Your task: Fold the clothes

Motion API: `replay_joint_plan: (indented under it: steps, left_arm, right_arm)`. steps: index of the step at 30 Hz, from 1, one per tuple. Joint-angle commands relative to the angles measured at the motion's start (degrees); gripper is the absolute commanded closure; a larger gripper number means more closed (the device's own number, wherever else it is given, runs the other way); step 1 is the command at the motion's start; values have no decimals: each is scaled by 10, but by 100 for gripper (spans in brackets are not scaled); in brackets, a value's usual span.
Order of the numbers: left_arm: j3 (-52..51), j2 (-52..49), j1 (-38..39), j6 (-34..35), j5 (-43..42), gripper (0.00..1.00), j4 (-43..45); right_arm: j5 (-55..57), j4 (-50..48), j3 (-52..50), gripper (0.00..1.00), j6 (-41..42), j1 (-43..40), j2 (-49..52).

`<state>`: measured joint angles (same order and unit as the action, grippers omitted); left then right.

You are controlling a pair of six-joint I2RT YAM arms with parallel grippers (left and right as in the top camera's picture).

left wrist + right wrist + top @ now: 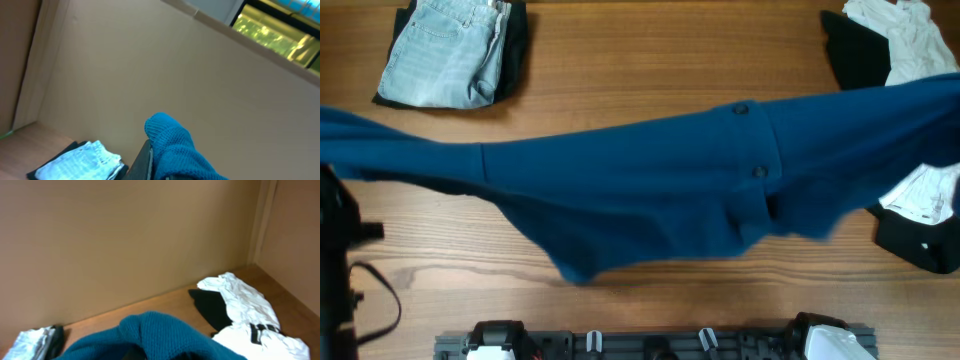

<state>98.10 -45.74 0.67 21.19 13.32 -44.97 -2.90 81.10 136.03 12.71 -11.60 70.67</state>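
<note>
I see the blue knit garment (650,190) lifted and stretched across the table (650,45) from the left edge to the right, with two dark buttons (758,171) showing right of centre. In the left wrist view, the left gripper (154,165) pinches a bunched fold of the knit against its one visible dark finger, while the right gripper is shut on the fabric too. The folded jeans (440,55) lie far left, and the white garment (923,195) near right carries a tag too small to read.
</note>
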Motion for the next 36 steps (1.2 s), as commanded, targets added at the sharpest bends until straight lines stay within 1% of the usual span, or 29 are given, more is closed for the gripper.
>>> replay_joint_plan:
  steps: [1, 4, 7, 11, 14, 17, 19, 22, 26, 28, 29, 30, 31, 32, 34, 36]
  left_arm:
    - [-2, -65, -5, -15, 40, 96, -8]
    - [-2, -136, -5, -15, 64, 96, -39]
    - [-2, -219, -5, -15, 78, 96, -59]
    - [-2, -340, -5, -14, 77, 96, -52]
    - [-2, -435, -5, -14, 76, 96, -32]
    - [-2, -535, -5, -14, 66, 96, 21]
    - [-2, -608, -5, -14, 37, 96, 84]
    - [-2, -700, -4, -14, -2, 96, 184]
    - [-2, -786, -4, -12, -14, 96, 310]
    - [-2, -807, -4, -12, -14, 95, 359]
    - [-2, -813, -4, -12, -15, 85, 381]
    - [-2, -816, -4, -12, -23, 58, 412]
    - [-2, -816, -4, -12, -31, 8, 438]
    - [-2, -814, -4, -12, -36, 0, 464]
    - [-2, -801, -4, -12, -37, 0, 494]
    - [-2, -777, -4, -12, -37, 0, 489]
  right_arm:
    - [42, 21, -3, 96, -22, -7, 58]
    - [42, 43, -3, 96, -22, -6, 118]
    - [42, 58, -4, 96, -23, -6, 202]
    - [24, 52, -4, 96, -40, -4, 306]
    - [9, 29, -4, 96, -53, 6, 398]
    - [9, -22, -4, 96, -63, 23, 495]
    - [10, -92, -4, 96, -67, 35, 572]
    - [-4, -177, -4, 96, -60, 46, 649]
    - [-12, -269, -4, 96, -30, 60, 712]
    - [-12, -323, -4, 94, -23, 68, 731]
    - [-10, -351, -4, 92, -25, 72, 736]
    - [-10, -389, -4, 83, -31, 76, 741]
    - [-9, -428, -4, 15, -38, 79, 742]
    - [-10, -447, -3, 0, -37, 79, 739]
    - [-10, -452, -3, 0, -37, 79, 721]
    - [-10, -426, -3, 0, -37, 78, 689]
